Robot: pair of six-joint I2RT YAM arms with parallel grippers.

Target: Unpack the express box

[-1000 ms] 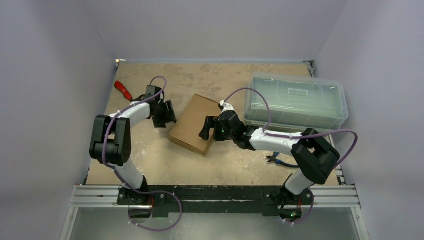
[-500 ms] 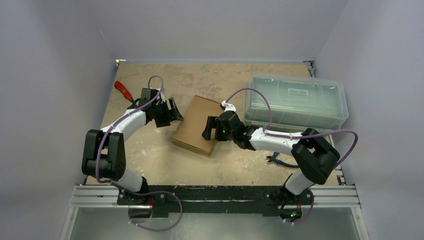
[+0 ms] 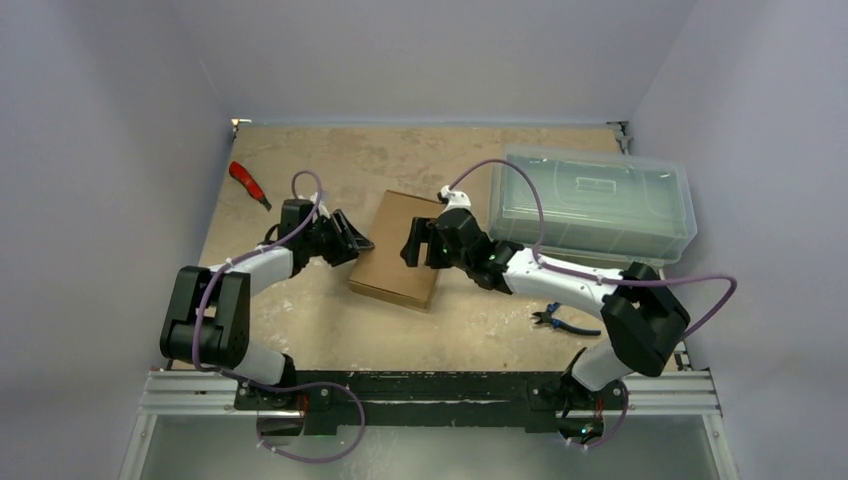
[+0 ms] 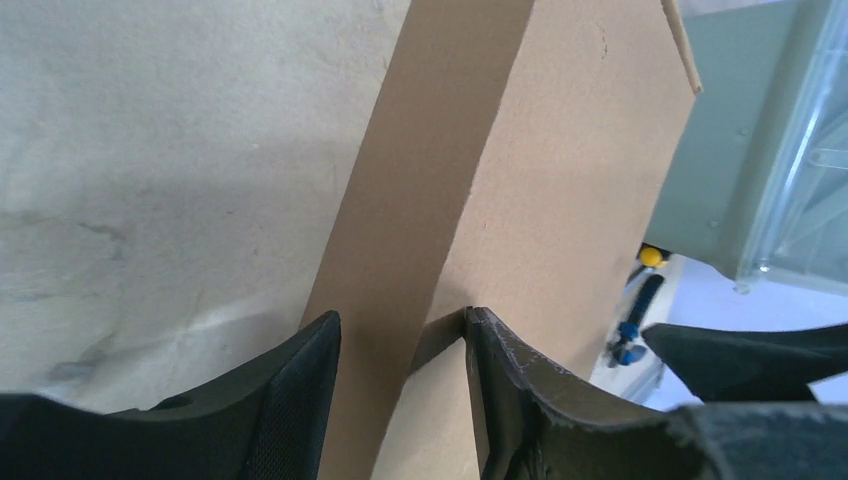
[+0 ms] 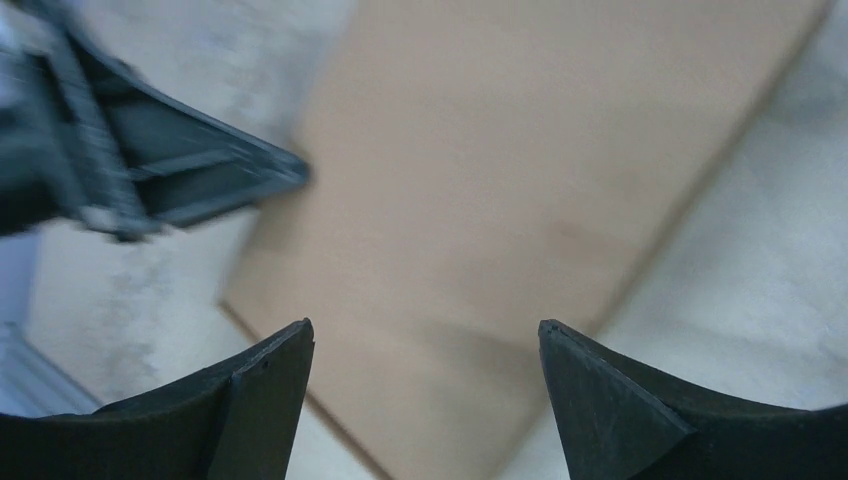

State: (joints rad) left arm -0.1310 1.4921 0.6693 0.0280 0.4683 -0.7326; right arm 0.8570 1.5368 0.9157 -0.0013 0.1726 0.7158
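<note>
The express box [image 3: 398,255], a flat brown cardboard mailer, lies closed in the middle of the table. My left gripper [image 3: 362,240] is partly shut at the box's left edge. In the left wrist view the box [image 4: 560,180] has its side wall between my partly shut left gripper's [image 4: 400,320] fingers, one finger over the lid, the other on the table side. My right gripper [image 3: 408,243] is open and empty just above the lid. In the blurred right wrist view the box [image 5: 520,160] fills the space under that gripper [image 5: 425,335].
A large clear plastic lidded bin [image 3: 590,205] stands at the right rear, close to the box; it also shows in the left wrist view [image 4: 770,150]. A red-handled tool [image 3: 247,183] lies at the far left. Blue-handled pliers [image 3: 565,322] lie at the right front.
My left gripper has moved right to the box's left edge. My right gripper has moved farther back over the lid. The box has turned and shifted slightly to the right.
</note>
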